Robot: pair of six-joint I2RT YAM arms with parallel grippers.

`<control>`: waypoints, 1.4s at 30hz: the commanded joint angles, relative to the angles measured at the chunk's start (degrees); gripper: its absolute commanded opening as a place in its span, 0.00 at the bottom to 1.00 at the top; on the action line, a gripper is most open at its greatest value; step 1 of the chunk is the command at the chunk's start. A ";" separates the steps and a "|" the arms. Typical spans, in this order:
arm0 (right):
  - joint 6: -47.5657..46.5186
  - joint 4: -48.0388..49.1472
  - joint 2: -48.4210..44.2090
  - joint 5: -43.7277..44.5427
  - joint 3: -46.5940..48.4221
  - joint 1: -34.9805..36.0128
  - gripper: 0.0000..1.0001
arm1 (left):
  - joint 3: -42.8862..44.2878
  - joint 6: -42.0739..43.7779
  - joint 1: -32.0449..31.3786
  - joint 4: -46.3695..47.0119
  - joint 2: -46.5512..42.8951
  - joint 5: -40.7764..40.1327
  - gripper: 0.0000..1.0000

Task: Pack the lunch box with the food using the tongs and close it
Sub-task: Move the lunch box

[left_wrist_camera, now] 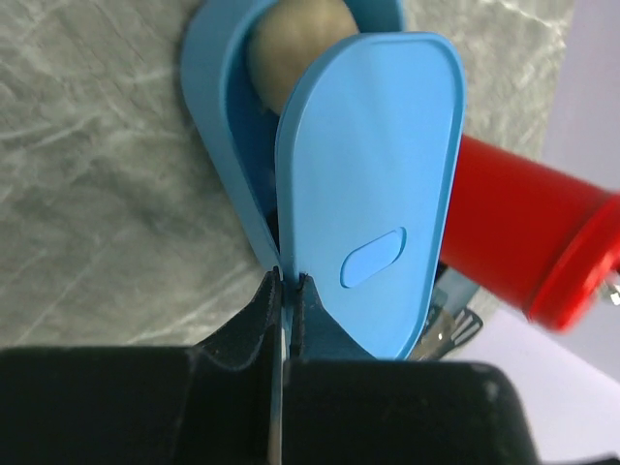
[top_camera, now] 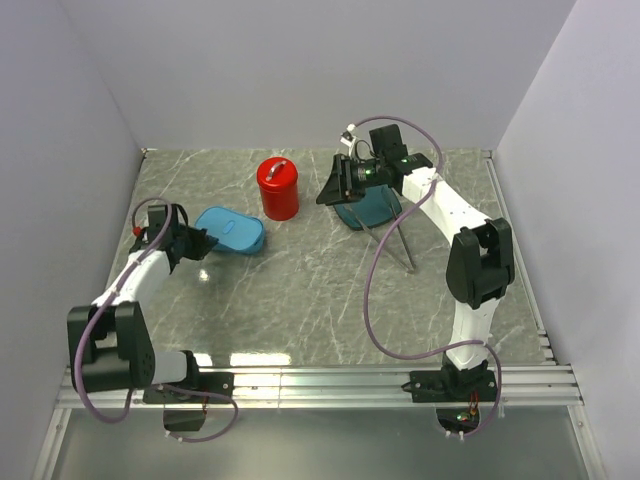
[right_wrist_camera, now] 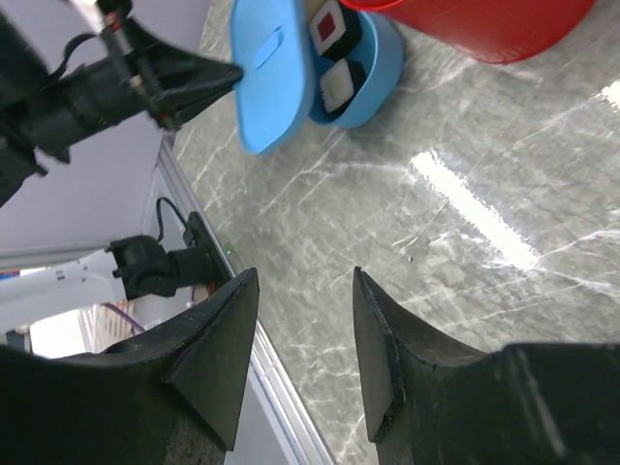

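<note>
Nearest your lens:

1. Left gripper [left_wrist_camera: 289,286]: fingers pressed together on the near rim of the lid [left_wrist_camera: 378,184].
2. Lunch box [left_wrist_camera: 215,145]: you find it at 9 o'clock on the table [top_camera: 300,290] in the overhead view. Its lid sits askew, leaving a beige ball [left_wrist_camera: 295,48] and two white rolls [right_wrist_camera: 339,85] uncovered inside.
3. Red canister [top_camera: 278,188]: at 2 o'clock from the box, close by.
4. Right gripper [right_wrist_camera: 303,291]: fingers spread with nothing between them, over the 10 o'clock edge of the teal plate [top_camera: 378,210].
5. Tongs [top_camera: 400,258]: you see them on the table, running from the plate toward 5 o'clock, apart from both grippers.
</note>
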 commanded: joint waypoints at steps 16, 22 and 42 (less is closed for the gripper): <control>-2.65 -2.76 -0.31 -3.45 2.22 -0.14 0.47 | 1.29 -9.32 -2.77 12.10 7.59 -5.26 0.00; -2.57 -2.93 0.22 -3.81 2.48 -0.23 0.47 | 0.86 -8.71 -2.95 12.36 8.47 -6.58 0.05; -3.27 -4.69 0.66 -4.16 3.18 -0.58 0.47 | 1.11 -2.13 -3.65 6.84 9.88 -1.76 0.67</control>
